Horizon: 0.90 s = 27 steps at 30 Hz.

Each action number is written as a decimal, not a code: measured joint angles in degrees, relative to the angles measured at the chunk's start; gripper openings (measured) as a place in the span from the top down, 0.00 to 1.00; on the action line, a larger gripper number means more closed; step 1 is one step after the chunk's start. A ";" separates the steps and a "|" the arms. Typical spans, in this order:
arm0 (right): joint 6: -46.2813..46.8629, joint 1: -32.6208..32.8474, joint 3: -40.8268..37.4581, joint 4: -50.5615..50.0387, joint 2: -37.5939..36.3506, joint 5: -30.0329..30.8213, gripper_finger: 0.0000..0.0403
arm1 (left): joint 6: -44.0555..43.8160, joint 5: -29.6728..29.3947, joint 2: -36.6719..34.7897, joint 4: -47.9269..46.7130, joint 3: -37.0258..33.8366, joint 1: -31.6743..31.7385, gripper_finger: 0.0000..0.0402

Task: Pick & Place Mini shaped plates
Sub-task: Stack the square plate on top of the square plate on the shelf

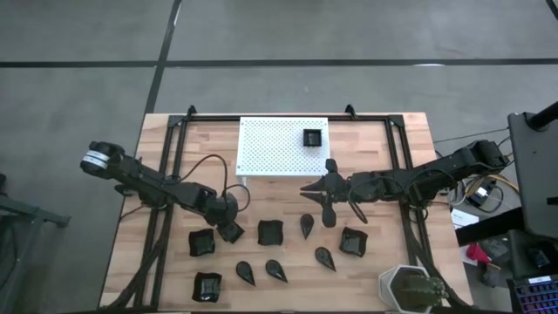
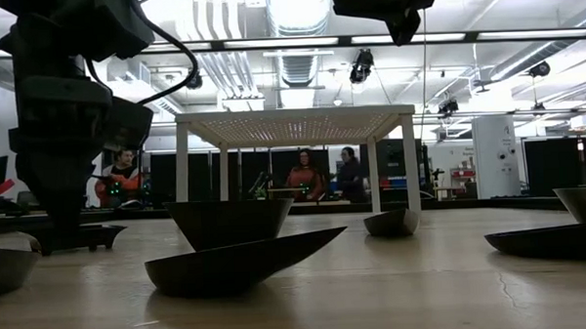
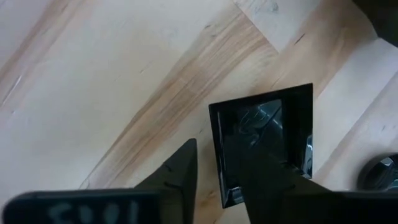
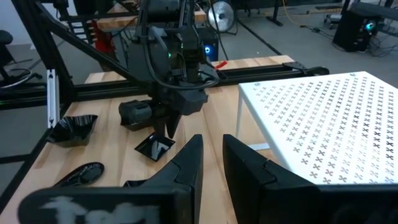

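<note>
The left gripper [image 1: 230, 228] is down at the desk [image 1: 157, 262], its jaws astride one edge of a small square plate [image 3: 264, 140]. In the left wrist view one finger lies over the plate's glossy inside while the other sits just outside its rim, so the jaws look partly drawn in on that rim. Whether they already pinch it firmly cannot be told. To do this pick well, the jaws should finish closing squarely on the rim, then lift straight up so the slick plate does not tilt or slip. The other loose plates lie on the desk to the side of these jaws, squares and teardrops alike, and one small square plate [image 1: 312, 138] already sits on the white perforated stand [image 1: 270, 144] beyond them.

The right gripper [image 1: 329, 202] hangs above the desk near the stand's front edge. Its jaws stand narrowly apart with nothing between them, and a teardrop plate [image 1: 308, 226] lies just beside them on the desk.
</note>
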 joint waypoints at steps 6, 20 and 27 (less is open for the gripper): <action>0.01 0.00 0.00 -0.05 0.00 0.00 0.86 | 0.86 -0.01 0.00 0.82 0.00 0.00 0.92; 0.03 0.00 -0.02 -0.09 0.00 0.00 0.86 | 2.81 -0.38 -0.02 4.40 0.00 -0.04 1.00; 0.03 0.00 -0.02 -0.10 0.00 0.00 0.86 | 2.52 -3.66 -1.45 4.50 0.00 -0.07 1.00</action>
